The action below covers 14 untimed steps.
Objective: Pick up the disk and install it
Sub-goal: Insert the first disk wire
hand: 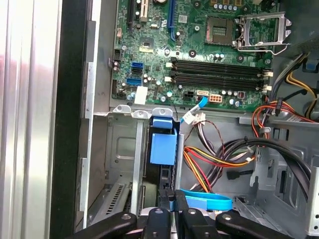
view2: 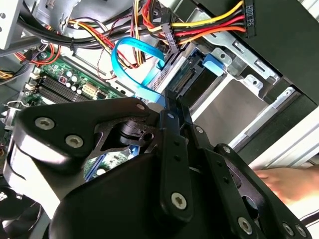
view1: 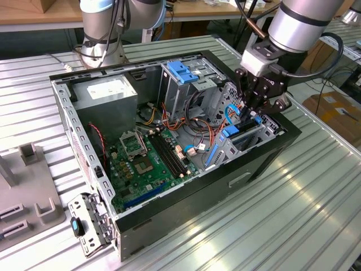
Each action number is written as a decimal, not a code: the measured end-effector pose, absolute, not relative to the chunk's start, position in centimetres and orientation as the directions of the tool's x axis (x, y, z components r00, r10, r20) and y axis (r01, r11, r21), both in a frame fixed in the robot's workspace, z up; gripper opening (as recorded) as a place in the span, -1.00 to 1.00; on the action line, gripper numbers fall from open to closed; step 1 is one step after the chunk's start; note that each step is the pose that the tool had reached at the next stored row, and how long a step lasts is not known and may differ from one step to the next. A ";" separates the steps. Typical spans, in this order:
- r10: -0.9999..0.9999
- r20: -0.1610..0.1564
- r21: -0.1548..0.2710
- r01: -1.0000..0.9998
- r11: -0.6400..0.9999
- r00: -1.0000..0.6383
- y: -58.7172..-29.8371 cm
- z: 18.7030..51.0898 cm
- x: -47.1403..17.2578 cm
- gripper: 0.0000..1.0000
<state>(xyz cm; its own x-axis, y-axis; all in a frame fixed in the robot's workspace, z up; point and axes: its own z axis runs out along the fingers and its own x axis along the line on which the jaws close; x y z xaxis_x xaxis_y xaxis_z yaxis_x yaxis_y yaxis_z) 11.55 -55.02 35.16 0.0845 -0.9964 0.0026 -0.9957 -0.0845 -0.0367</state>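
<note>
As it sits slotted, the disk [view2: 189,79] shows blue carrier rails.

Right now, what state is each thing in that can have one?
computer case: lying on its side, open.
disk: on edge in the drive bay.
claw: shut, tips at the disk.
CPU socket: empty, cover plate swung open.
memory slots: empty.

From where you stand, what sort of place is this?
Probably a robotics lab or workshop: a robot arm reaches into an open computer case on a ribbed metal table, with a wooden bench and a cardboard box nearby.
</note>
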 end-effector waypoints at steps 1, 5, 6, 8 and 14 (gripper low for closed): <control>-0.996 0.003 -0.038 -0.996 -0.085 0.085 -55.0 35.1 11.6 -0.68; -0.996 0.003 -0.040 -0.995 -0.086 0.086 -55.1 35.1 11.5 -0.68; -0.996 0.003 -0.040 -0.995 -0.086 0.086 -55.1 35.1 11.5 -0.68; -0.996 0.003 -0.040 -0.995 -0.086 0.086 -55.2 35.1 11.5 -0.68; -0.996 0.003 -0.040 -0.995 -0.086 0.086 -55.2 35.0 11.5 -0.68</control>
<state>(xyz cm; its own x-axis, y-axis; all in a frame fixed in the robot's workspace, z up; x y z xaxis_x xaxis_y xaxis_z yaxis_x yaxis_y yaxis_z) 11.48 -55.25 34.96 0.0861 -0.9963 0.0027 -0.9955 -0.0861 -0.0401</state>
